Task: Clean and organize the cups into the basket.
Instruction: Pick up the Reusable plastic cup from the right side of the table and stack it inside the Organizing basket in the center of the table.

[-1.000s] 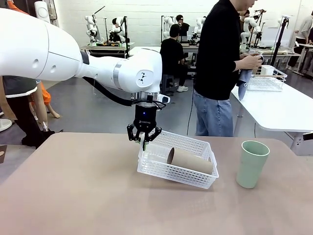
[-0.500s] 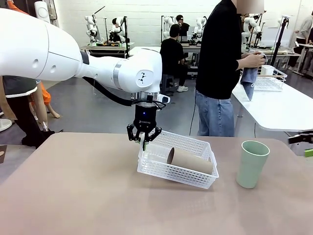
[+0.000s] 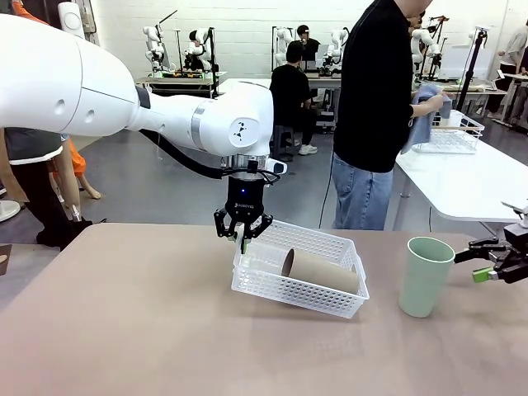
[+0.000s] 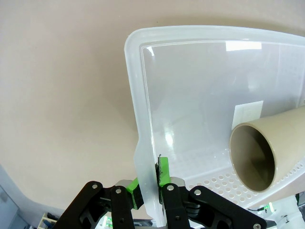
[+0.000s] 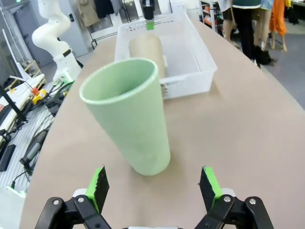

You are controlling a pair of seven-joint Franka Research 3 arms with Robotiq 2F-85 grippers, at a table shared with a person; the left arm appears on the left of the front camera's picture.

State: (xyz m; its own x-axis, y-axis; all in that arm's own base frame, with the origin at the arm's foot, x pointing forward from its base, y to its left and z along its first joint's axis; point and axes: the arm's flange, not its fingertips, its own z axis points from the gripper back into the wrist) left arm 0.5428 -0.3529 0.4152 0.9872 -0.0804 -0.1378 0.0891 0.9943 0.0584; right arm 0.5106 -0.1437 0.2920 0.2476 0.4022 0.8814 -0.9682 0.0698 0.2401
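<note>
Mint-green cup [image 3: 425, 276] stands upright at the right of the frame, on the table outside the basket [image 3: 307, 295]. My right gripper [image 3: 473, 265] has just come in from the right edge, level with the cup's upper half, jaws spread wide and empty. I read that as the approach for the next pick. My left gripper [image 3: 243, 236] hangs straight down at centre, clenched on the tilted basket's rim; a tan cup [image 3: 323, 271] lies inside.

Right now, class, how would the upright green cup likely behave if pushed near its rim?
The green cup stands tall on its narrower base, so it probably tips easily. Lying down, its round tapered wall would likely roll in an arc.
</note>
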